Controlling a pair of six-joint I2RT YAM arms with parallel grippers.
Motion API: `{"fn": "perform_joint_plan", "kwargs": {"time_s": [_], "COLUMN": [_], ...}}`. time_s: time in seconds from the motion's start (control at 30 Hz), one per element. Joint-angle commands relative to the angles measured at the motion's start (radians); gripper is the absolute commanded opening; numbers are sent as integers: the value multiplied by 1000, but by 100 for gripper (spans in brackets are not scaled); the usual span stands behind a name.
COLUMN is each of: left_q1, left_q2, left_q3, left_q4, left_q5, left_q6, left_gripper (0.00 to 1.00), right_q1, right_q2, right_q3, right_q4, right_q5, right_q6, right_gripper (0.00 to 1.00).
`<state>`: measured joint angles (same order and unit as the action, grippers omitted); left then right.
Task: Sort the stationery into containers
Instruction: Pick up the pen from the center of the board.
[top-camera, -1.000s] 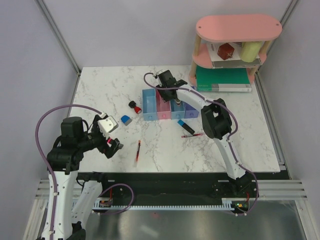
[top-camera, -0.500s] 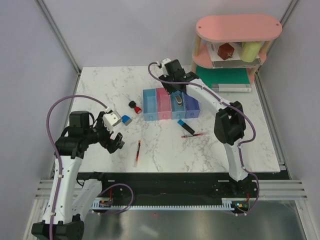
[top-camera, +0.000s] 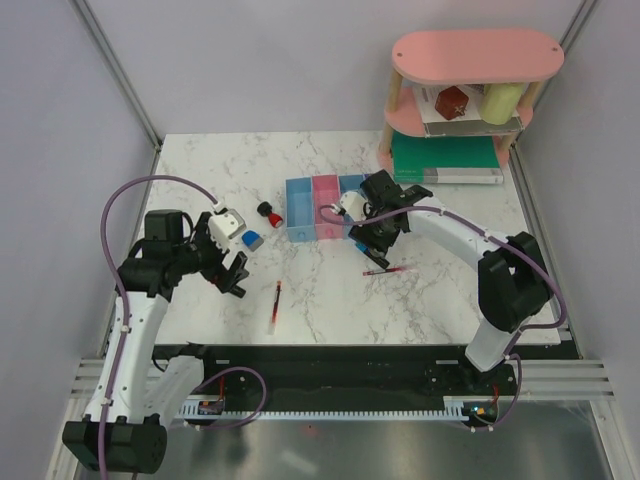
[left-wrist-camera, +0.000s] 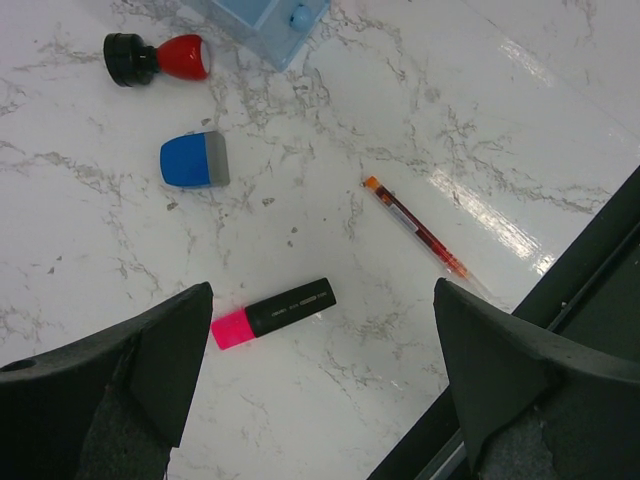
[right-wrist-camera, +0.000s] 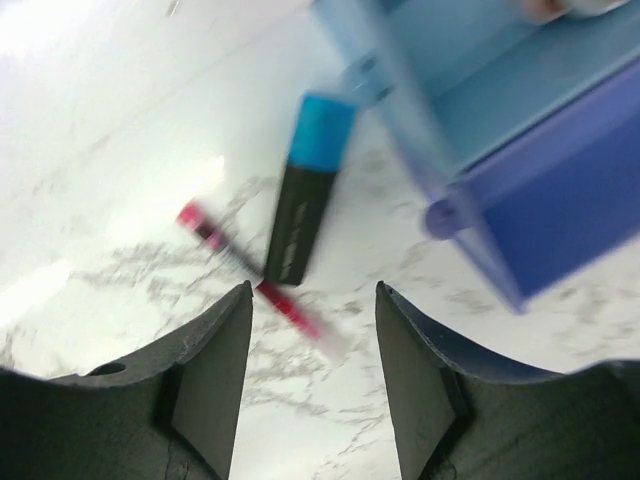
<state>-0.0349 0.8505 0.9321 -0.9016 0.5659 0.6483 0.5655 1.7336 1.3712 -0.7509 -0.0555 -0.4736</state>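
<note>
Right end effector (right-wrist-camera: 312, 292), jaws apart, hovers over the blue-capped marker (right-wrist-camera: 303, 220).

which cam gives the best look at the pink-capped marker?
Left wrist: the pink-capped marker shows whole, sharp and unobstructed, lying flat. Top view: I can't find it; it is probably hidden beneath the left gripper. Right wrist: not in frame.

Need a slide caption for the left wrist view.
Open left gripper above pink-capped marker; blue eraser, red-black stub and red pen lie nearby on marble table.
</note>
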Motion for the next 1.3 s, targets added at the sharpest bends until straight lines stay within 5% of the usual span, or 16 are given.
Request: {"fn": "perform_joint_plan", "kwargs": {"time_s": [0.0, 0.73, 0.83, 1.03, 1.27], "left_q1": [0, 0, 0, 0, 0], "left_q2": [33, 32, 33, 33, 53], "left_q3": [4, -33, -27, -1, -24], "left_q4": [101, 144, 139, 135, 133], "left_q5": [-29, -51, -52, -57, -124], "left_q6": [-50, -64, -61, -55, -30], "left_gripper": [98, 97, 97, 97, 97], "right_q1": [-1, 1, 1, 1, 7], "right_q2": [-71, 198, 210, 198, 63], "right_q3": [-104, -113, -116, -146, -141], "right_q4": [-10, 237, 242, 234, 156], "right_q5": [-122, -115, -115, -118, -159], "right_q6": [-76, -85, -82, -77, -17], "right_gripper": [59, 57, 48, 0, 0]}}
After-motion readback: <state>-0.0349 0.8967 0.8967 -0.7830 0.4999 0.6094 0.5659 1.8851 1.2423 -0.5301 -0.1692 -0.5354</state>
